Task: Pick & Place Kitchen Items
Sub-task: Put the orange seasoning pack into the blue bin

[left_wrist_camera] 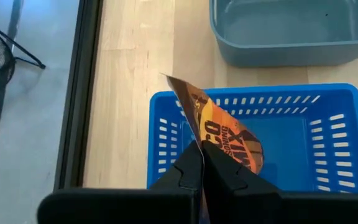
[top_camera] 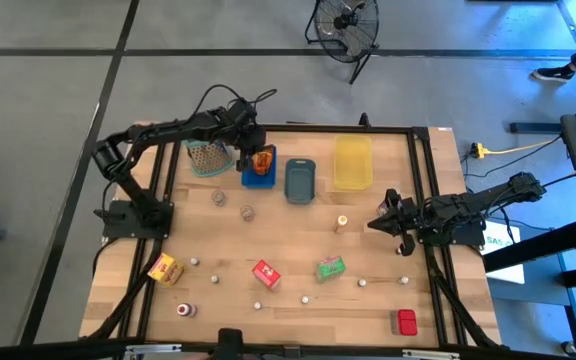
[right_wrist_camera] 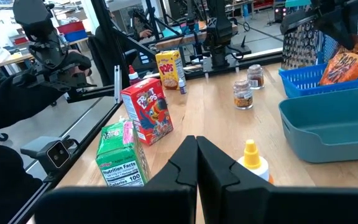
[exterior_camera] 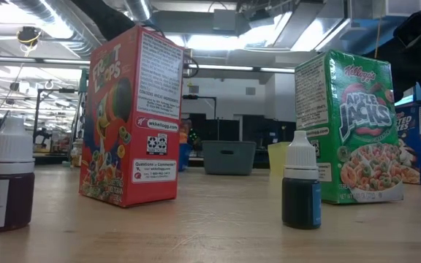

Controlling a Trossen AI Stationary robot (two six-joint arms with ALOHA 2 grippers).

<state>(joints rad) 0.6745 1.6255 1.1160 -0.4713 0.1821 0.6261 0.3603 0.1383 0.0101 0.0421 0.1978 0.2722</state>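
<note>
Left end effector [left_wrist_camera: 202, 163] clamped on brown packet [left_wrist_camera: 224, 134], packet above blue tray [left_wrist_camera: 328, 124], right end effector [right_wrist_camera: 196, 163] closed, empty.

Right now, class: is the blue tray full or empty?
Empty: the blue tray shows a bare floor; the orange packet hangs above it, pinched in the shut left gripper.

The slotted tray [left_wrist_camera: 328, 134] is bright blue, the smooth tray [left_wrist_camera: 291, 31] beside it grey-blue, the third tray [top_camera: 352, 162] pale yellow. The packet [left_wrist_camera: 225, 134] is orange-brown with dark lettering. The Froot Loops carton [exterior_camera: 130, 117] is red, the Apple Jacks carton [exterior_camera: 349, 124] green. One white-capped bottle [exterior_camera: 301, 183] is blue-green, another [exterior_camera: 6, 179] dark red-brown. The table [exterior_camera: 218, 226] is pale wood grain.
</note>
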